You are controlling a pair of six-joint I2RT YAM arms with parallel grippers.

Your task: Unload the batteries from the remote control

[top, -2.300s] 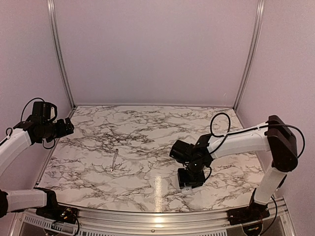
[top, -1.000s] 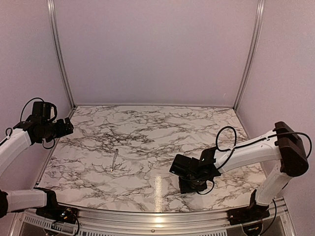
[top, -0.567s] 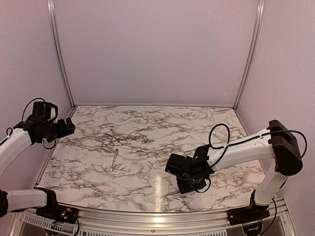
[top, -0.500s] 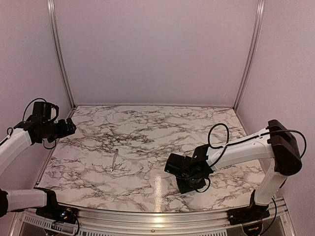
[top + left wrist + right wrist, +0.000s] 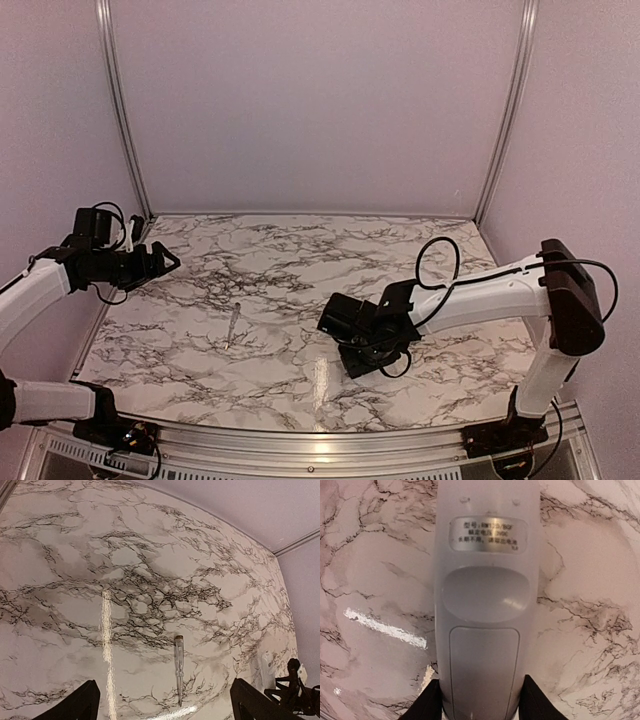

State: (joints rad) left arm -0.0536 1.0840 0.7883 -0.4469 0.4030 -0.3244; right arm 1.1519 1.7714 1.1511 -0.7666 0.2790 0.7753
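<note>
Remote control [image 5: 487,605] gripped, cover not yet off

We see the bench [image 5: 280,260] carrying one thin metal tool [image 5: 179,670]. Over its near right part, our right fingers [image 5: 427,705] clamp the remote control by its sides, back face toward the wrist camera. Its cover [image 5: 485,672] is shut and the batteries are unseen. Our left fingers [image 5: 80,705] hang spread wide and empty above the left side. We judge opening comes next: the cover must be slid or prised off.
</note>
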